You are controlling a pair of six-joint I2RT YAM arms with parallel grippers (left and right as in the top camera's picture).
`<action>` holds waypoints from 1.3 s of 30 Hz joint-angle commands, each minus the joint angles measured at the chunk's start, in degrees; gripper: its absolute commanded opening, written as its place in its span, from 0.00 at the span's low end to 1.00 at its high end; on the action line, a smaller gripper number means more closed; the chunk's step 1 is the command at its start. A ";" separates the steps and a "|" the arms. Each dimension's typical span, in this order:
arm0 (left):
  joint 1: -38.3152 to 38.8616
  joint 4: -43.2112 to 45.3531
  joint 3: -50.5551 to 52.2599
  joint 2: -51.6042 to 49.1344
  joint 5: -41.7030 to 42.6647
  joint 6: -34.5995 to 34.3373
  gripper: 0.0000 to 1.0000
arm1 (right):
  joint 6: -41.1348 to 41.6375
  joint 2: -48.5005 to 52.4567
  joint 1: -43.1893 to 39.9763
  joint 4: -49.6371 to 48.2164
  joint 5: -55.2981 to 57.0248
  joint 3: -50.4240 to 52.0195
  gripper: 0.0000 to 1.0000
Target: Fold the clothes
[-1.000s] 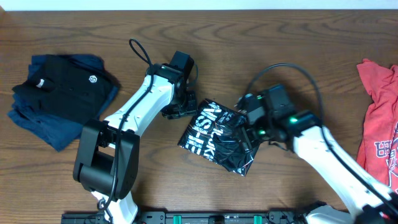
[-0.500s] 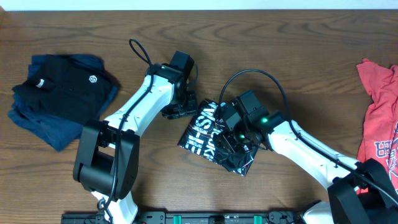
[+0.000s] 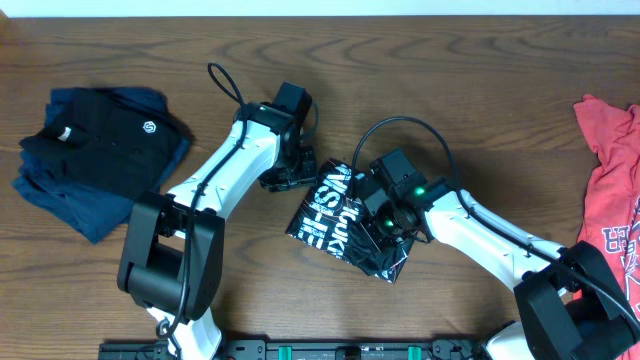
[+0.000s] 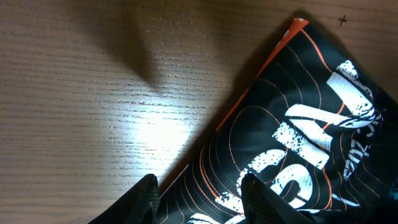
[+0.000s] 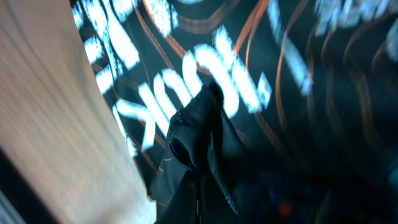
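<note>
The clothes, a black jersey (image 3: 335, 215) with orange lines and white lettering, lie folded into a small bundle at the table's middle. My left gripper (image 3: 287, 178) sits at the bundle's upper left corner. In the left wrist view the left gripper (image 4: 199, 190) is open, its two fingertips straddling the orange-trimmed edge of the jersey (image 4: 298, 124). My right gripper (image 3: 377, 224) is down on the bundle's right half. In the blurred right wrist view the right gripper (image 5: 196, 124) is shut, its tips against the printed jersey (image 5: 186, 68). I cannot tell whether fabric is pinched.
A folded black polo on dark blue cloth (image 3: 100, 150) lies at the far left. A red T-shirt (image 3: 610, 190) lies at the right edge. Bare wooden table (image 3: 480, 110) surrounds the bundle.
My right arm came down over the bundle's right part, and its jaws closed. The left arm and the jersey have stayed put.
</note>
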State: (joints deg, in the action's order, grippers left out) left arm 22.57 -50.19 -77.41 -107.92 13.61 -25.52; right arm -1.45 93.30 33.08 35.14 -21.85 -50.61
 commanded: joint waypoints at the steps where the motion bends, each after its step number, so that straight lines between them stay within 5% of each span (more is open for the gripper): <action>1: 0.00 -0.26 0.44 -0.33 0.13 -0.09 0.45 | 0.74 0.24 0.66 4.37 0.37 -0.31 0.01; 10: 0.00 -0.22 0.44 -0.33 0.13 -0.11 0.45 | 3.52 0.24 0.63 18.32 8.07 -0.28 0.03; 33: 0.00 0.22 0.44 -0.33 0.20 -0.07 0.47 | 6.99 -7.76 0.31 17.05 13.07 -7.30 0.12; 39: 0.44 5.86 0.44 -0.33 10.03 3.43 0.47 | 14.47 -9.05 -1.97 16.02 20.87 -6.93 0.22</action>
State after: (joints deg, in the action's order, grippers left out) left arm 22.61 -45.54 -77.36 -107.92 17.47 -24.64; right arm 7.75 84.47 32.56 51.42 -6.94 -57.08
